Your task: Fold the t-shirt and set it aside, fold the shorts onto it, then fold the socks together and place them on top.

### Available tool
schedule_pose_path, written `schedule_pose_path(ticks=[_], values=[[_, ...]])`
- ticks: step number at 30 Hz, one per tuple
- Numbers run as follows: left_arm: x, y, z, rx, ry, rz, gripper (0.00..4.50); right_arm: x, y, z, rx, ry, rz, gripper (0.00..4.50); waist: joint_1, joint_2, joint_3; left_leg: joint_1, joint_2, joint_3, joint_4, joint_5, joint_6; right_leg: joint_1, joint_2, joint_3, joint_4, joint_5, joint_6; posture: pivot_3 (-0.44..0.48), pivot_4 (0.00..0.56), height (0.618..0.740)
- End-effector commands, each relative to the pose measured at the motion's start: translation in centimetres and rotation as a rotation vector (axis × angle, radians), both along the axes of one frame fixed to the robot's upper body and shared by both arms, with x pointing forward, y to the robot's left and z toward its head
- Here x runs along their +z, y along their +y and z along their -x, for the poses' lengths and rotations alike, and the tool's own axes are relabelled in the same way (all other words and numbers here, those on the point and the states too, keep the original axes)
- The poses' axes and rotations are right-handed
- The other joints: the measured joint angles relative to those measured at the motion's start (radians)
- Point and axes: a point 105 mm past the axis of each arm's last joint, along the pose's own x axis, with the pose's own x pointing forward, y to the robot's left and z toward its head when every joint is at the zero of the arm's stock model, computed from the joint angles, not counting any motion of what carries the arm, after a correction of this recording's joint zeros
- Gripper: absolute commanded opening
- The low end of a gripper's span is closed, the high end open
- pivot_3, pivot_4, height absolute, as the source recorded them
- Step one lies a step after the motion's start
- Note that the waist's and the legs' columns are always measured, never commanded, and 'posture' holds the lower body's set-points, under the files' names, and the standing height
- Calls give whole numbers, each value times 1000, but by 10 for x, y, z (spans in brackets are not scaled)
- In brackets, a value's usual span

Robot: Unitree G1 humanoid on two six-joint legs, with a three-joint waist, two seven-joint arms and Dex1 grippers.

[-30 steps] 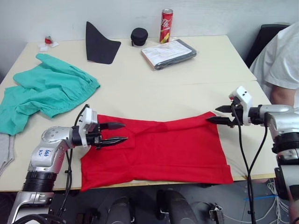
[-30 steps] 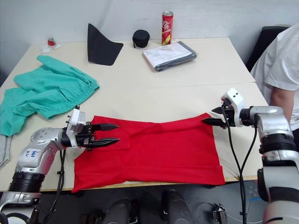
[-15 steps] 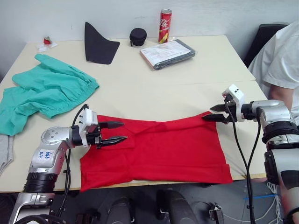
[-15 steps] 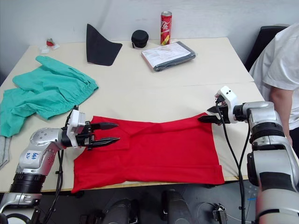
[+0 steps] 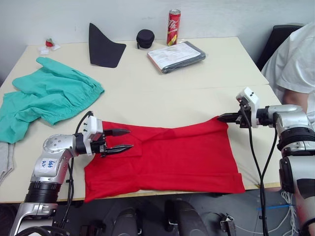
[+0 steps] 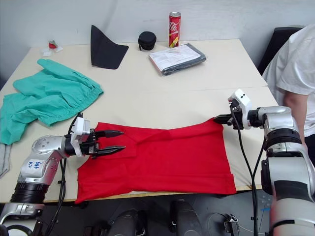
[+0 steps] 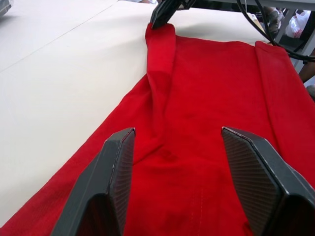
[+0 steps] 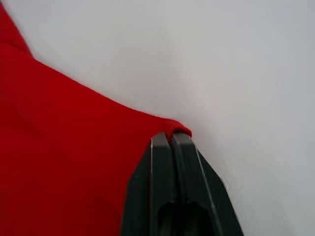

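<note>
Lying flat along the lower middle of the frame, the red t-shirt (image 5: 167, 157) spreads over the near edge of the desk (image 5: 162, 93), its bottom hem hanging slightly past the rim. Right pincer (image 6: 216, 119), centre right, is pressed together, pinching the shirt's upper right corner; the right wrist view shows red cloth caught at the closed tips. Left pincer (image 5: 125, 139), lower left, has its fingers spread, one above the other over the shirt's left end, nothing between them. Teal-green shorts (image 5: 49, 96) lie crumpled at left, well apart from the shirt. A light grey sock (image 5: 4, 160) peeks at the left edge. Upper frame: black pointed fabric piece (image 5: 103, 45), black round case (image 5: 145, 38), red soda can (image 5: 173, 27), plastic-wrapped packet (image 5: 177, 55). A person's white sleeve (image 5: 295, 64) sits at right.
</note>
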Motion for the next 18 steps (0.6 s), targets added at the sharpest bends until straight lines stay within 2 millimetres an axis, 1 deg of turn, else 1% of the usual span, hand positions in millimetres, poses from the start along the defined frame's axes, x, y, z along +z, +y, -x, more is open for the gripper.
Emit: schedule_pose_path(ticks=[1, 4, 8, 11, 16, 18], values=[[3, -1, 1, -10, -28, -11, 2915, 18, -7, 6, 46, -111, -23, 25, 1, 0, 0, 0, 0, 0, 0, 0, 0, 0, 0, 0, 0, 0, 0, 0, 150, 740], [0, 0, 1, -7, -21, -26, 2915, 18, -9, 12, 82, -199, -1, 25, 5, 0, 0, 0, 0, 0, 0, 0, 0, 0, 0, 0, 0, 0, 0, 0, 150, 740], [-3, 3, 3, 1, -13, -39, 2915, 8, -14, 27, 155, -293, 72, 25, 8, 0, 0, 0, 0, 0, 0, 0, 0, 0, 0, 0, 0, 0, 0, 0, 150, 740], [-5, 5, 4, 6, -6, -49, 2915, 12, -15, 37, 172, -414, 54, 25, 8, 0, 0, 0, 0, 0, 0, 0, 0, 0, 0, 0, 0, 0, 0, 0, 150, 740], [-7, 9, 6, 10, 7, -63, 2915, 15, -18, 51, 159, -536, 51, 25, 9, 0, 0, 1, 0, 0, 0, 0, 0, 0, 0, 0, 0, 0, 0, 0, 150, 740], [-8, 10, 6, 10, 12, -71, 2915, 17, -17, 60, 184, -607, 31, 25, 11, 0, 0, 1, 0, 0, 0, 0, 0, 0, 0, 0, 0, 0, 0, 0, 150, 740]])
